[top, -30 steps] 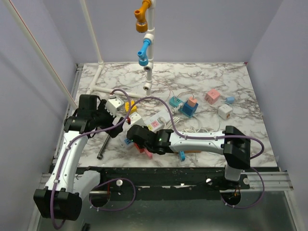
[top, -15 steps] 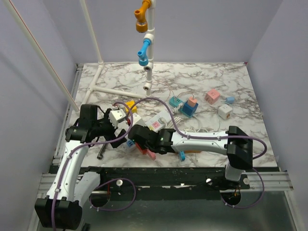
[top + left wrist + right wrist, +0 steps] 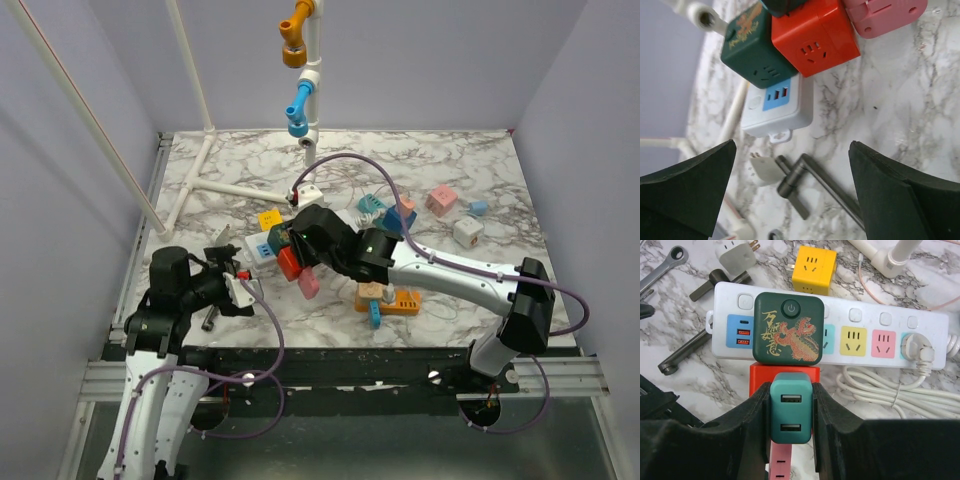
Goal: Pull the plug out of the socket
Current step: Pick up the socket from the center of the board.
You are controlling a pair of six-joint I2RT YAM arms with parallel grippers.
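As right pincer [image 3: 790,395] clamps the teal two-port charger plug [image 3: 791,415] for pulling, long white power strip with pastel outlets [image 3: 860,320] hangs above marble tabletop [image 3: 715,390] just beyond; left pincer [image 3: 792,150] agape, idle.

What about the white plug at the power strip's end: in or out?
In. The white plug sits flush over the last outlet of the power strip, its cord trailing off below.
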